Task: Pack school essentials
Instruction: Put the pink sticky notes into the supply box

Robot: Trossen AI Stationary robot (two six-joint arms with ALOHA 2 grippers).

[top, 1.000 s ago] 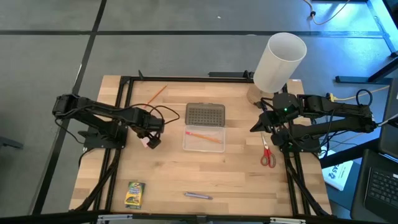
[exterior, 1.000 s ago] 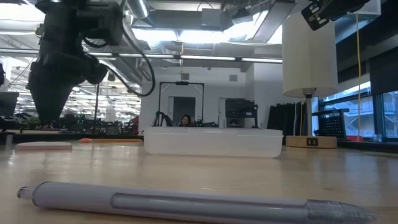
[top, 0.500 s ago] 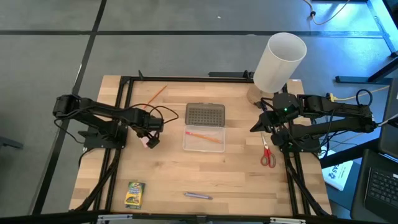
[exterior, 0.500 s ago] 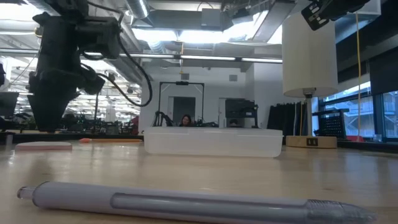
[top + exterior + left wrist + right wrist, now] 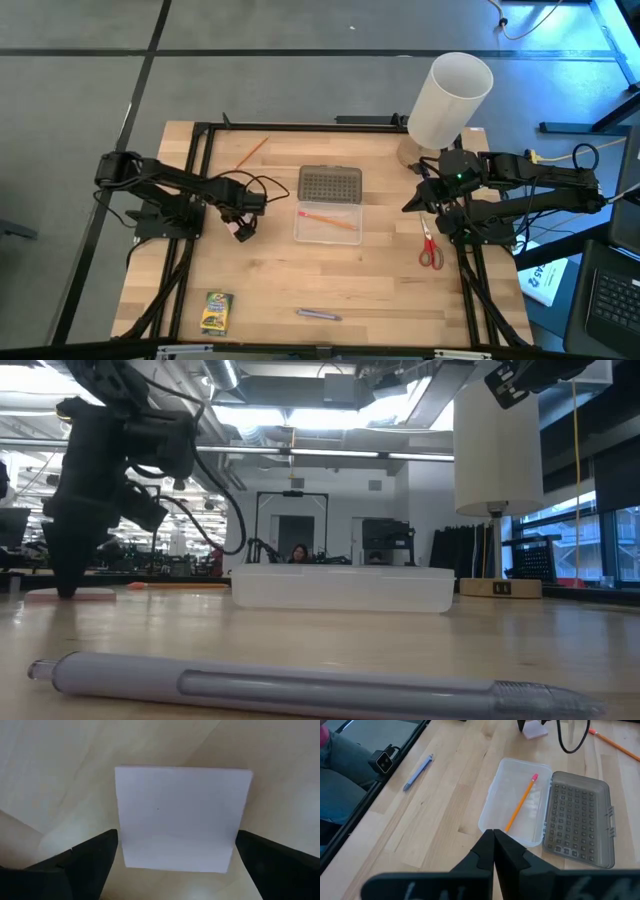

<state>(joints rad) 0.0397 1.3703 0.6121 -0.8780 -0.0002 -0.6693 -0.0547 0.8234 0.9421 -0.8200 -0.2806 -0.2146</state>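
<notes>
Wooden surface [image 5: 330, 270] beneath me: my left end effector [image 5: 241, 230] hangs fingers apart, straddling the pink sticky-note pad lying flat directly below (case to its right); my right end effector [image 5: 408, 206], fingers together, waits farther off.

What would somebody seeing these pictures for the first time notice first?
Probably the left gripper, down at the table left of centre with its fingers open on either side of the pink sticky-note pad. Next, the clear case in the middle of the table, open with one orange pencil inside and its grey lid lying beside it. The tall white cylinder at the far right corner also stands out.
</notes>
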